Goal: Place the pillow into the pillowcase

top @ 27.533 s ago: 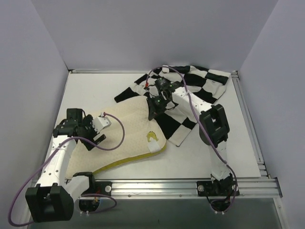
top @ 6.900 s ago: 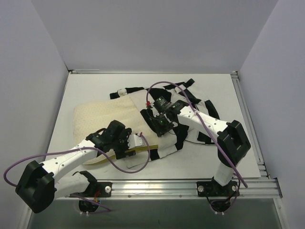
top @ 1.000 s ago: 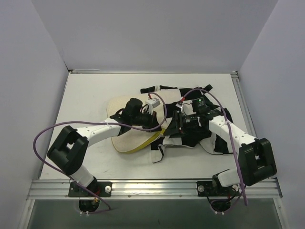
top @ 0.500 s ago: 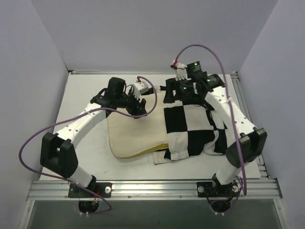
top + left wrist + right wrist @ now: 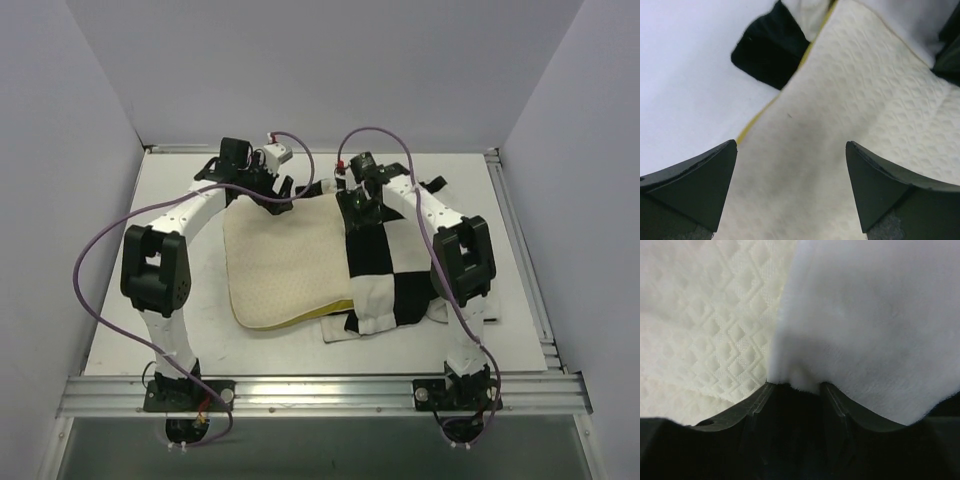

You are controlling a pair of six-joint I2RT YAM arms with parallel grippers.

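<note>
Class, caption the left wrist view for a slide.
Open left gripper above cream quilted pillow, black-and-white checkered fabric pillowcase beyond.

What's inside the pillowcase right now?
The right end of the pillow disappears under the edge of the pillowcase; the rest lies bare to the left. The checkered fabric hides how far in it reaches, and anything else inside.

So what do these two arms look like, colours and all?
The left arm and right arm match: white tubes linked by chunky black joint blocks. A thin purple cable loops loosely along each. The jaws are plain black wedges.
</note>
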